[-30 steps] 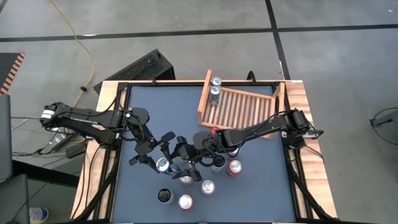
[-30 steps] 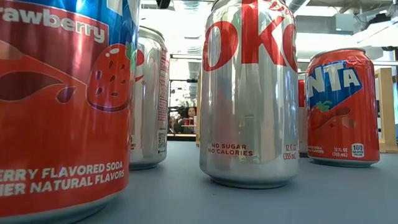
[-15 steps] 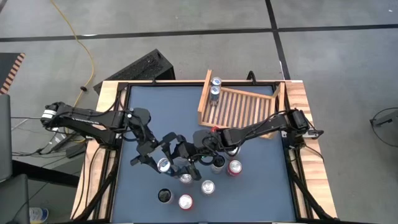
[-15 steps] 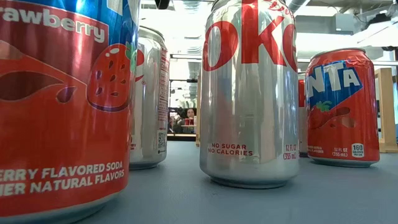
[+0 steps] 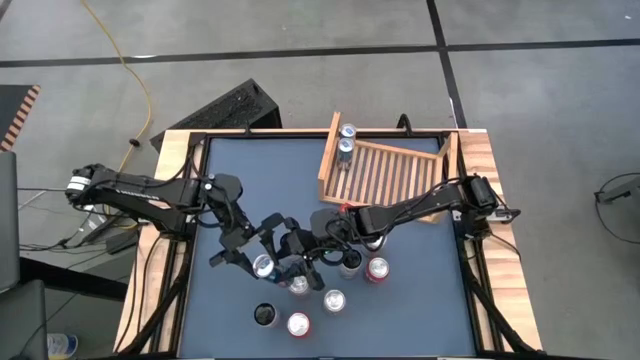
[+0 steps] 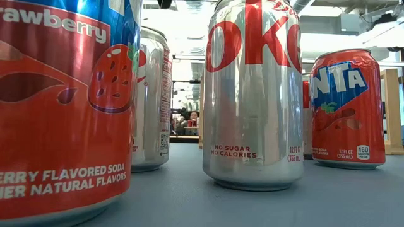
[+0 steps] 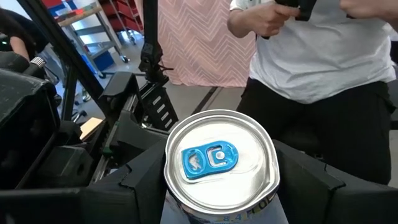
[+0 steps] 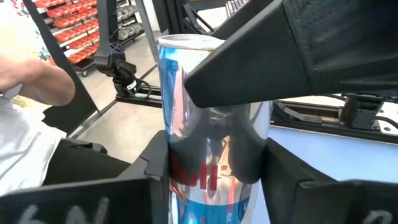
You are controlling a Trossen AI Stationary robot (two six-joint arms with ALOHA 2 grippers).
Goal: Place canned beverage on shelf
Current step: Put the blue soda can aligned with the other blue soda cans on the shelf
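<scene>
Both arms mid-table: left gripper (image 7: 221, 186) jaws clamp blue-tab can (image 7: 221, 163); right gripper (image 8: 214, 165) jaws grip slim can (image 8: 211, 118).

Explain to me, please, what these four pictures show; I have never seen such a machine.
It is a robot with two dark arms at a table. One camera looks down from above, one stands at table height among the cans, one sits on each wrist. The wooden shelf holds two cans; more cans stand loose on the table. The left gripper holds a slim can, and the right gripper grips what seems the same can. A person stands behind the table.
</scene>
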